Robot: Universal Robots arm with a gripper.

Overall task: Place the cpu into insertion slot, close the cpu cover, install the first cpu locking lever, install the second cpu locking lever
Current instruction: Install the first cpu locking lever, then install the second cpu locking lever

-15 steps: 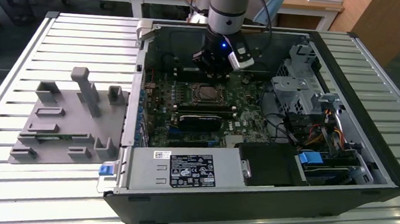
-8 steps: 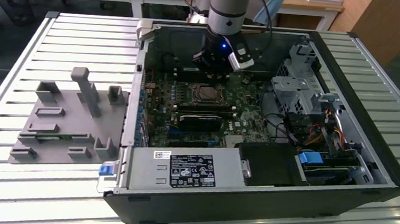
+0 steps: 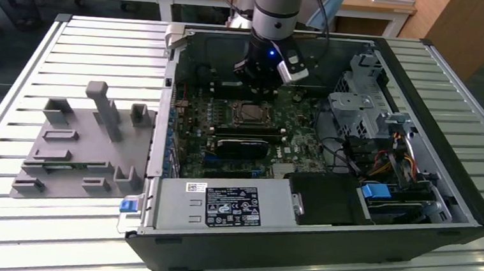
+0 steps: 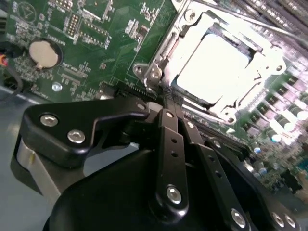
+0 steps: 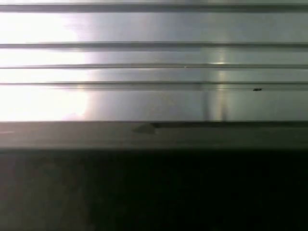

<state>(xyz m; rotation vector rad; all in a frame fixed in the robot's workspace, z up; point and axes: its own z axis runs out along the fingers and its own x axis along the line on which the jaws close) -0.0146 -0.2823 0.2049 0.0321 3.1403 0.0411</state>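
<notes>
One arm stands upright, its gripper [image 4: 166, 103] clenched empty beside the cpu cover [image 4: 219, 62].

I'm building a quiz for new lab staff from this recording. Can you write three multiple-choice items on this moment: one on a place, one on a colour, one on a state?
1. Where is the hand?
A. Over the grey fixture on the table
B. Inside the open computer case, just beyond the socket
C. Over the grey power supply

2. What colour is the circuit board?
A. Green
B. Red
C. White

3. How does the cpu lie?
A. On the slatted table
B. Held in the hand
C. In the insertion slot, with the cpu cover framing it

Answers:
1 B, the exterior view shows the arm reaching into the case beside the socket.
2 A, the second wrist view shows green board around the socket.
3 C, the second wrist view shows the pale chip face inside the metal frame.
</notes>
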